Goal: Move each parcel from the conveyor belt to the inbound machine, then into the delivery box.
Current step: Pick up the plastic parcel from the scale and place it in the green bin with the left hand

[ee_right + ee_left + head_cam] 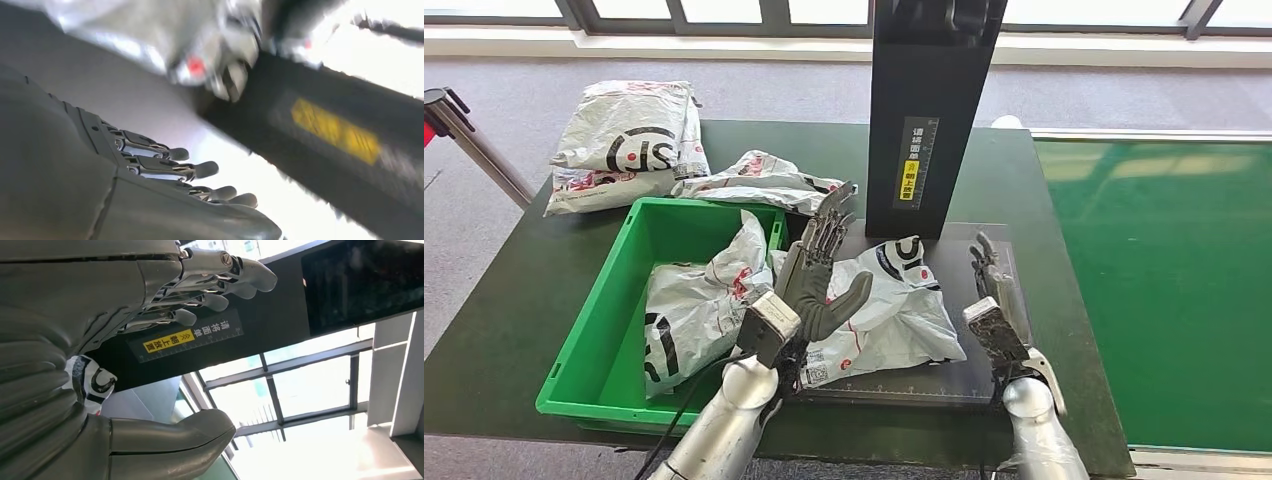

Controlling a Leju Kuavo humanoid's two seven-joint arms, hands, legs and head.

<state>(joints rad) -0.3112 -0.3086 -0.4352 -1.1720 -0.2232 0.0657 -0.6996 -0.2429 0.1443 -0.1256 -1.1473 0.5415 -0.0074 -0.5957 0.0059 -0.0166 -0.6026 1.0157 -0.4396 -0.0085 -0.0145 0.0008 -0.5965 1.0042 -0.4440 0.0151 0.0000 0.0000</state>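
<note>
Crinkled glossy parcel [894, 305], flat scanner plate [984, 372]

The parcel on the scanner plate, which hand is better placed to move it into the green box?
Left. The left hand is open over the parcel, on the side nearest the green box. The right hand stands at the plate's far edge, away from the box.

Daylight from windows [300, 390] beyond the left hand [819, 285], bright and even, head view sharp; window glare blown out past the left hand's fingers [240, 287]; right wrist view motion-blurred, overexposed past the right hand [150, 200].
</note>
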